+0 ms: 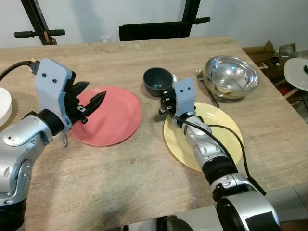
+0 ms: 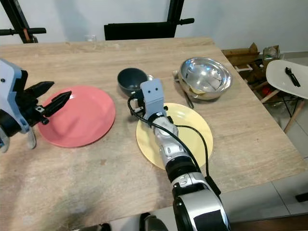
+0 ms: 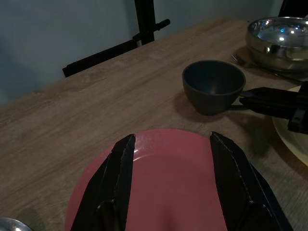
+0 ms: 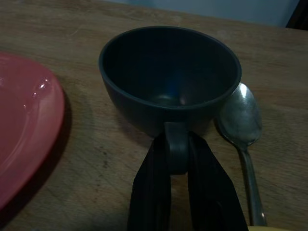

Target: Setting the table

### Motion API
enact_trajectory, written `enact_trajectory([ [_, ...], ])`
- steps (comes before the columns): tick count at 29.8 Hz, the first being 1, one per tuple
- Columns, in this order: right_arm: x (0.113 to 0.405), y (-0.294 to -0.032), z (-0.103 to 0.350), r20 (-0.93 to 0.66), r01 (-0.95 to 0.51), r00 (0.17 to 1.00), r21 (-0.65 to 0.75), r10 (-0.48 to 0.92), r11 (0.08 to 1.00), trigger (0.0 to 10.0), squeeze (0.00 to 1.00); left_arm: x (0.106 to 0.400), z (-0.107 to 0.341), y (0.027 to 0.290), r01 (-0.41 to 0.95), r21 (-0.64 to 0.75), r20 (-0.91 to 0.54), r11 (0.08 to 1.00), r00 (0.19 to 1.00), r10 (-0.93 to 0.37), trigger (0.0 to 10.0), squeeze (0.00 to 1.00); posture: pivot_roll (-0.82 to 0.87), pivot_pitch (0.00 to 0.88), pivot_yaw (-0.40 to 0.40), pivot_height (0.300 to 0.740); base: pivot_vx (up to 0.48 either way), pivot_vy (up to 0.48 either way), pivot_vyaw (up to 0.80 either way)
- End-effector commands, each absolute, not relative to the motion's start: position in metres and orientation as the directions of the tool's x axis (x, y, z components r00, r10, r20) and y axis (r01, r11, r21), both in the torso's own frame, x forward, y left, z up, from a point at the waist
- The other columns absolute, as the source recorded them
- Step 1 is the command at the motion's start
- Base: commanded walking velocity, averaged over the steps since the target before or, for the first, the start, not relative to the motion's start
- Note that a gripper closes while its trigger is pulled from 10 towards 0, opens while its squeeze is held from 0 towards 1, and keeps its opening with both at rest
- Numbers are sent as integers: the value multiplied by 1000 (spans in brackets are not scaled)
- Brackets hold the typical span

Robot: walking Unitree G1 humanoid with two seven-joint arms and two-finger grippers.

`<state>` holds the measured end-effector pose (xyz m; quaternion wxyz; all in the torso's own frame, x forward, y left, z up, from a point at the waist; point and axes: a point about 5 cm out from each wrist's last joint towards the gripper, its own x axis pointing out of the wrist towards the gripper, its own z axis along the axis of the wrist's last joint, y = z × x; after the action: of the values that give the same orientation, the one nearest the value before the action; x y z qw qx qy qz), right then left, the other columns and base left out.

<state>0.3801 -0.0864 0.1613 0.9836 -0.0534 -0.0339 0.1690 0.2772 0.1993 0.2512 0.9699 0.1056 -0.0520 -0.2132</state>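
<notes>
Right gripper (image 4: 177,159) is pinched narrow on the dark cup (image 4: 169,77) handle, cup on the table at 11 o'clock of the yellow plate (image 2: 192,126); thin grip may let it swivel into the spoon (image 4: 242,118); left gripper (image 3: 172,180) wide over the pink plate (image 3: 168,173).

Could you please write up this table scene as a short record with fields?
surface: wooden table
red plate: on the table, toward the robot's left
yellow plate: toward the right, under the right arm
dark cup: between the plates, farther back, upright, nothing seen inside
spoon: lying beside the cup
metal bowl: far right of the table
left end effector: open, over the red plate
right end effector: fingers closed on the cup's handle
</notes>
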Motion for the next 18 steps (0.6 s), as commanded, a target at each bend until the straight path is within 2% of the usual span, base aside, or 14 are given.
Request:
enact_trajectory([
  [1,382,-89,163,59,-321,943,-108,329,941,10000,702,276,245,199,414,208,29,886,903,-429,10000,169,98,105,40,740,0,0,0],
  [2,382,-90,163,60,-321,943,-107,328,941,10000,702,276,245,199,414,208,29,886,903,-429,10000,169,98,105,40,740,0,0,0],
  [3,382,-91,164,67,-318,943,-101,325,943,10000,1000,277,244,198,414,206,29,887,903,-428,10000,169,94,102,41,740,0,0,0],
  [8,383,-92,168,89,-317,942,-92,325,944,10000,1000,278,243,197,415,203,29,887,903,-429,10000,169,89,101,42,740,0,0,0],
  [12,382,-96,185,177,-295,935,-89,307,951,10000,984,280,240,195,416,193,28,889,903,-429,10000,165,81,95,45,740,0,0,0],
  [13,380,-99,192,215,-283,931,-82,295,955,10000,0,281,239,195,416,190,27,889,903,-429,10000,169,81,90,51,740,0,0,0],
  [16,379,-101,196,240,-276,928,-78,287,958,10000,0,281,238,194,417,188,26,889,903,-429,10000,165,81,90,51,740,0,0,0],
  [18,365,-112,213,337,-239,911,-42,239,970,10000,0,283,235,190,409,172,31,896,907,-419,10000,165,75,78,64,740,0,0,0],
])
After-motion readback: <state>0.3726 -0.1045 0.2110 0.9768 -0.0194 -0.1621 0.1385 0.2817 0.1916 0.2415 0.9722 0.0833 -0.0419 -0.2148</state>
